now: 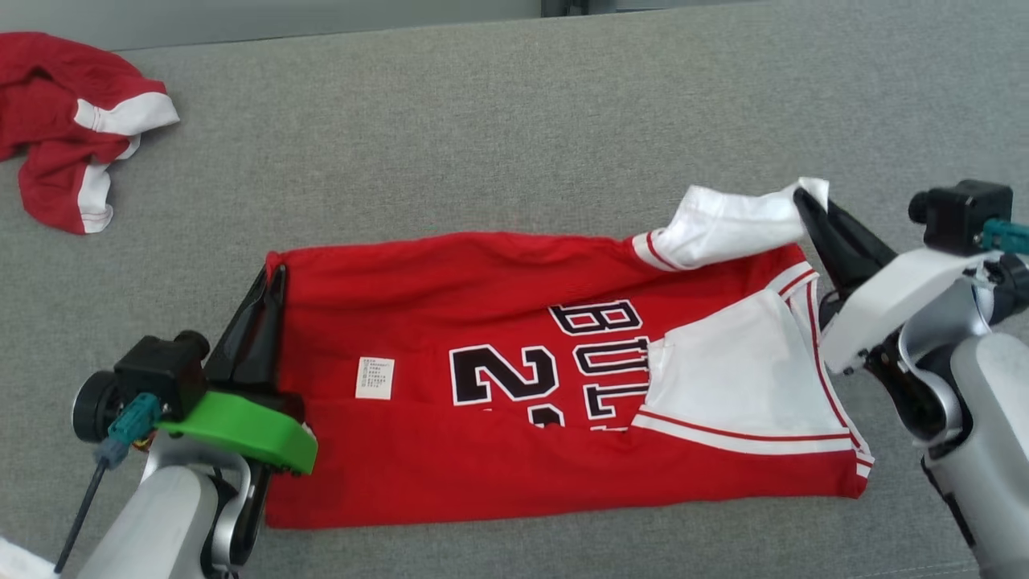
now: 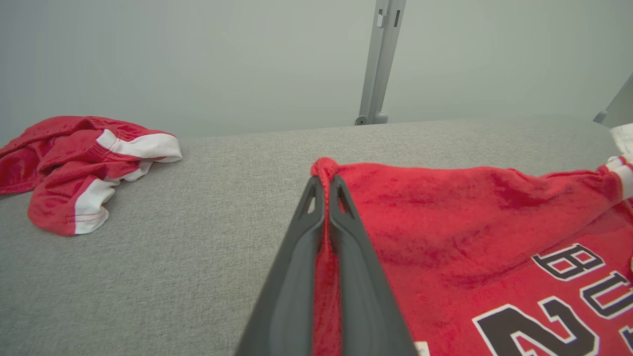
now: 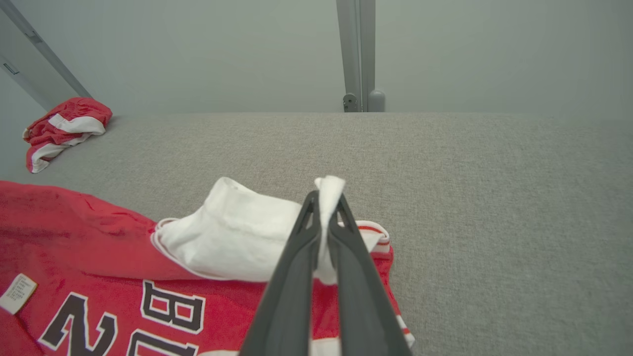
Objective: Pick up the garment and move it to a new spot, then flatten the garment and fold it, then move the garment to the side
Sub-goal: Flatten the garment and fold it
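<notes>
The garment (image 1: 450,281) is lying spread on the grey table (image 1: 482,121), perhaps padded. The left pincer (image 1: 277,277) is clamping its red corner, the right pincer (image 1: 804,201) its white strap. A pale wall (image 2: 198,59) is standing behind.

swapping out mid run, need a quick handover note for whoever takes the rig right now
Left gripper: shut on the far red corner of the jersey.
Right gripper: shut on its far white corner, which is lifted off the cloth.
The jersey lies spread on the grey surface between the two grippers. A crumpled red and white garment sits at the far left, apart from both.
Done: jersey laid out mostly flat; the near strip looks folded over the numbers.
Left: probably bring the held far edge over, finish the fold, then move the jersey aside.
</notes>
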